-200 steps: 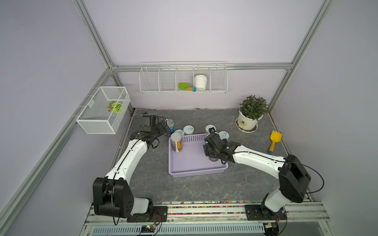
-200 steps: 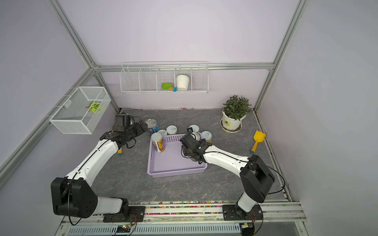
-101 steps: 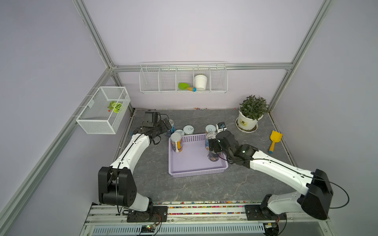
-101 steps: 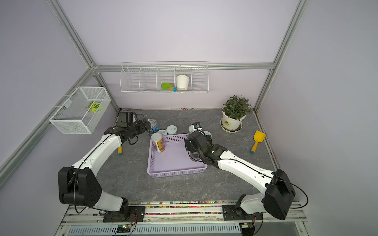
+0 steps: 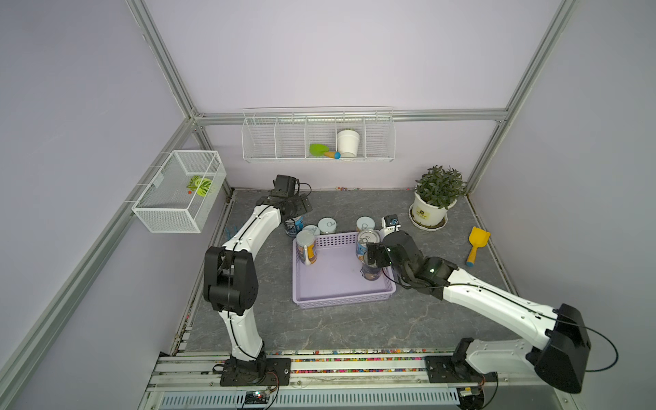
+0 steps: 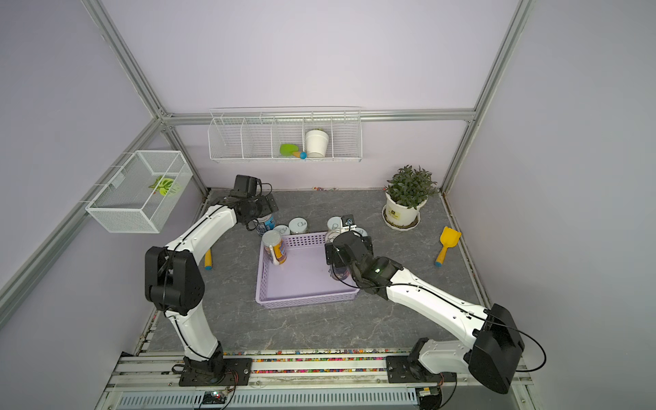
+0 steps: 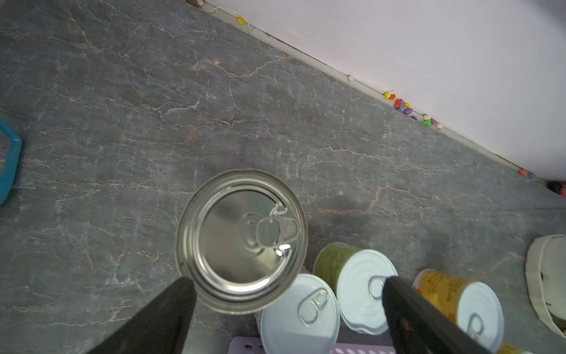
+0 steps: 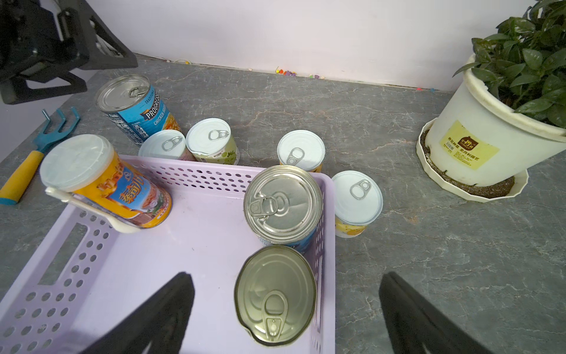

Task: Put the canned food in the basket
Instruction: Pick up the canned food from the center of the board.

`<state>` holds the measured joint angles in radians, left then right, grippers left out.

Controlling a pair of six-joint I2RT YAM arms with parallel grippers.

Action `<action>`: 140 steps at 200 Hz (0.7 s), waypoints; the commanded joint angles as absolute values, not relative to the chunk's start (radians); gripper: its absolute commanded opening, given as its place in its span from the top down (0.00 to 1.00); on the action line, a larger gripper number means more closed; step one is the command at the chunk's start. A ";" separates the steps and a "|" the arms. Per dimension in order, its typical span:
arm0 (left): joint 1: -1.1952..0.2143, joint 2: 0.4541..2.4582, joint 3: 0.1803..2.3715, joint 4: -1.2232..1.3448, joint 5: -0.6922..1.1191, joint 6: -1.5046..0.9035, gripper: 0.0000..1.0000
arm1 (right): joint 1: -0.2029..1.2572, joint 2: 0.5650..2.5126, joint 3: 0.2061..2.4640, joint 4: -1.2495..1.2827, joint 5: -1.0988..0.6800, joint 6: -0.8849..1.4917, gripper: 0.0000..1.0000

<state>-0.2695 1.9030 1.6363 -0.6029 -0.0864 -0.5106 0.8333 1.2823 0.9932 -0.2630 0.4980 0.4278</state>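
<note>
Basket [image 8: 199, 176] was lilac, holes in rows. Tabletop [image 8: 428, 245] was grey, pale-veined. Tall can [image 8: 144, 119] had blue label, capped can [image 8: 131, 196] orange. Shovel [image 5: 478, 237] was yellow.

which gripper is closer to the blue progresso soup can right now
Left. The left gripper hangs open right above the Progresso can, outside the lilac basket. The right gripper is open over a silver-topped can inside the basket, away from it.

In a top view, a potted plant [image 5: 438, 198] stands right of centre on the grey counter [image 5: 319, 326], with a yellow scoop [image 5: 475, 245] further right. Upper centre, a wire rack [image 5: 266, 142] holds a white flowerpot [image 5: 348, 142] and a green trowel [image 5: 319, 149].
</note>
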 commanded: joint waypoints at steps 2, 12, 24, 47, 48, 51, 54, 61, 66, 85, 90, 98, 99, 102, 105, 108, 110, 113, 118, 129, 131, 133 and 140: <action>-0.268 1.939 1.706 -0.691 -0.148 -0.516 0.01 | 0.833 1.277 0.977 -0.248 0.518 0.412 0.01; -0.267 1.940 1.701 -0.694 -0.167 -0.524 0.00 | 0.832 1.283 0.981 -0.251 0.519 0.410 0.02; -0.267 1.933 1.687 -0.692 -0.185 -0.524 0.00 | 0.833 1.288 0.983 -0.251 0.516 0.410 0.01; -0.268 1.946 1.686 -0.700 -0.186 -0.505 0.00 | 0.833 1.304 0.987 -0.249 0.507 0.411 0.02; -0.268 1.947 1.688 -0.700 -0.185 -0.505 0.00 | 0.833 1.304 0.988 -0.250 0.506 0.412 0.02; -0.267 1.952 1.690 -0.703 -0.183 -0.503 0.00 | 0.832 1.306 0.989 -0.250 0.504 0.413 0.01; -0.267 1.957 1.693 -0.707 -0.182 -0.502 0.00 | 0.832 1.308 0.990 -0.250 0.503 0.412 0.02; -0.268 1.965 1.695 -0.711 -0.181 -0.503 0.00 | 0.833 1.312 0.992 -0.250 0.498 0.413 0.02; -0.267 1.972 1.694 -0.710 -0.183 -0.504 0.00 | 0.833 1.316 0.994 -0.251 0.496 0.411 0.02; -0.268 1.990 1.692 -0.700 -0.185 -0.512 0.00 | 0.833 1.328 1.001 -0.257 0.495 0.412 0.02; -0.267 1.999 1.697 -0.700 -0.184 -0.512 0.00 | 0.833 1.331 1.004 -0.259 0.495 0.412 0.02; -0.268 2.014 1.709 -0.708 -0.187 -0.512 0.00 | 0.832 1.335 1.006 -0.260 0.493 0.412 0.02; -0.267 2.017 1.712 -0.709 -0.187 -0.512 0.00 | 0.832 1.336 1.006 -0.260 0.493 0.412 0.02; -0.267 2.024 1.717 -0.712 -0.191 -0.512 0.00 | 0.833 1.337 1.007 -0.261 0.492 0.411 0.02; -0.267 2.030 1.723 -0.715 -0.194 -0.513 0.00 | 0.833 1.340 1.008 -0.262 0.491 0.412 0.02; -0.267 2.036 1.729 -0.717 -0.197 -0.514 0.00 | 0.833 1.342 1.009 -0.262 0.490 0.411 0.02; -0.268 2.038 1.732 -0.718 -0.197 -0.515 0.00 | 0.833 1.343 1.009 -0.262 0.488 0.411 0.02; -0.268 2.045 1.737 -0.719 -0.198 -0.514 0.00 | 0.833 1.344 1.010 -0.262 0.487 0.411 0.02; -0.267 2.055 1.745 -0.719 -0.198 -0.511 0.00 | 0.833 1.347 1.011 -0.262 0.487 0.410 0.02; -0.267 2.070 1.756 -0.712 -0.190 -0.504 0.00 | 0.833 1.354 1.014 -0.262 0.485 0.410 0.02; -0.267 2.071 1.756 -0.710 -0.188 -0.503 0.00 | 0.833 1.354 1.014 -0.262 0.486 0.410 0.02; -0.267 2.073 1.756 -0.707 -0.185 -0.501 0.00 | 0.833 1.356 1.014 -0.262 0.485 0.409 0.02; -0.267 2.078 1.755 -0.696 -0.178 -0.497 0.00 | 0.833 1.360 1.017 -0.262 0.486 0.409 0.02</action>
<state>-0.2687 2.0525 1.7222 -0.6941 -0.1791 -0.5133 0.8333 1.3399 0.9958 -0.2619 0.4927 0.4248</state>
